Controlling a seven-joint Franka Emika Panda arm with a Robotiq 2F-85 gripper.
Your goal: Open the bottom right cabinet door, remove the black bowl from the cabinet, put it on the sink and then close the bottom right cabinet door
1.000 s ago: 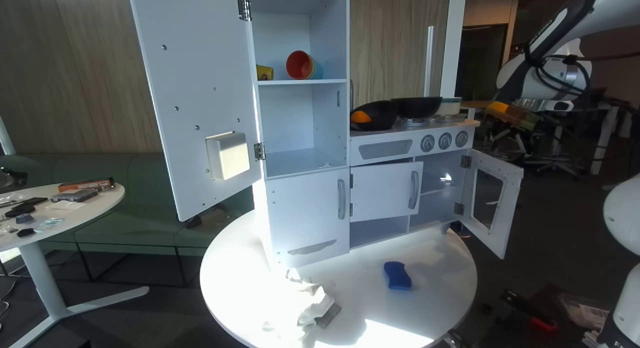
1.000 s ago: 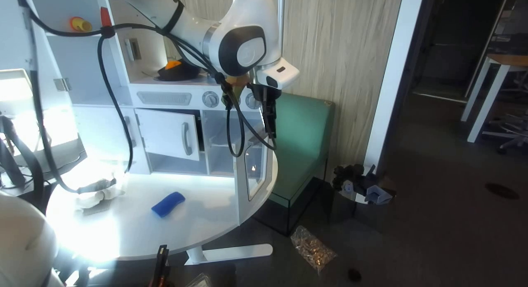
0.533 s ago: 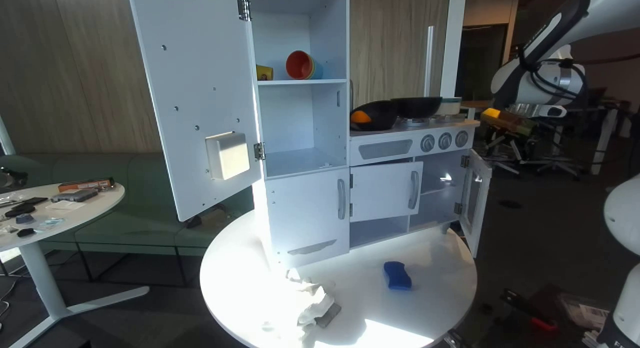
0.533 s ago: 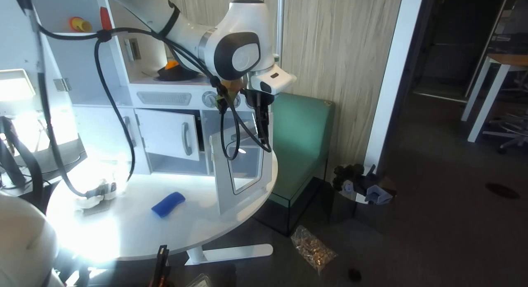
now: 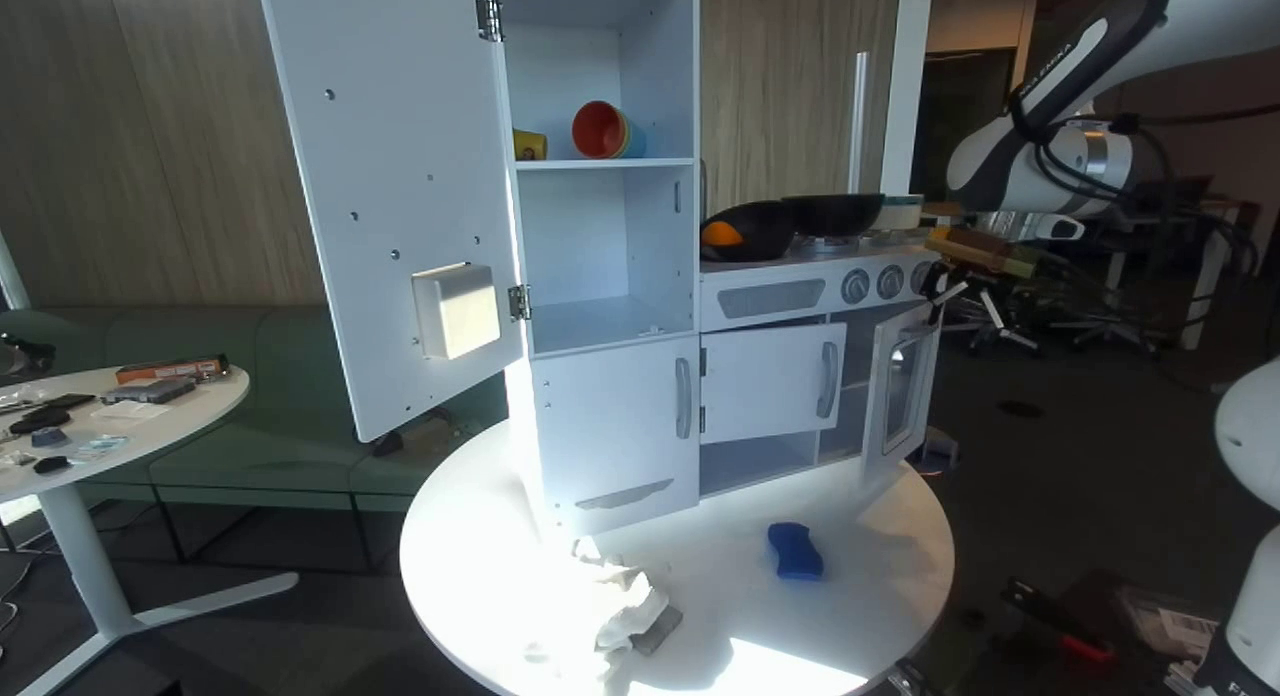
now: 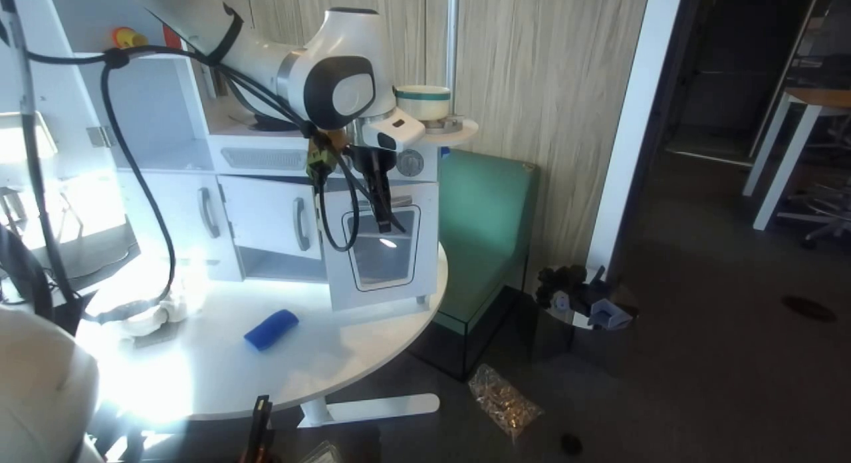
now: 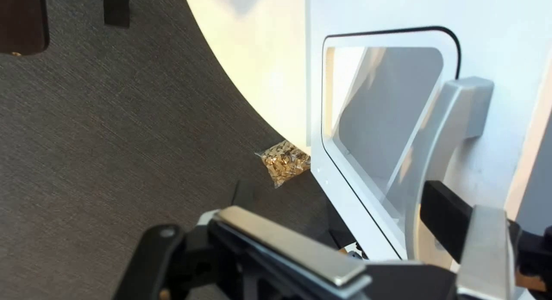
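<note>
Swung inward since the earlier frame, the windowed cabinet door (image 5: 878,401) hangs ajar right of centre, likely light but rigid, best pushed flat beside its handle (image 7: 446,127), which my gripper (image 6: 383,220), fingers (image 7: 485,248) parted, may be touching.

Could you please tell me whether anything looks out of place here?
Yes: the cup stack lies on its side on the shelf instead of standing upright, and the middle cabinet door stands ajar, a dark gap showing above it. A clear bag lies on the floor.
</note>
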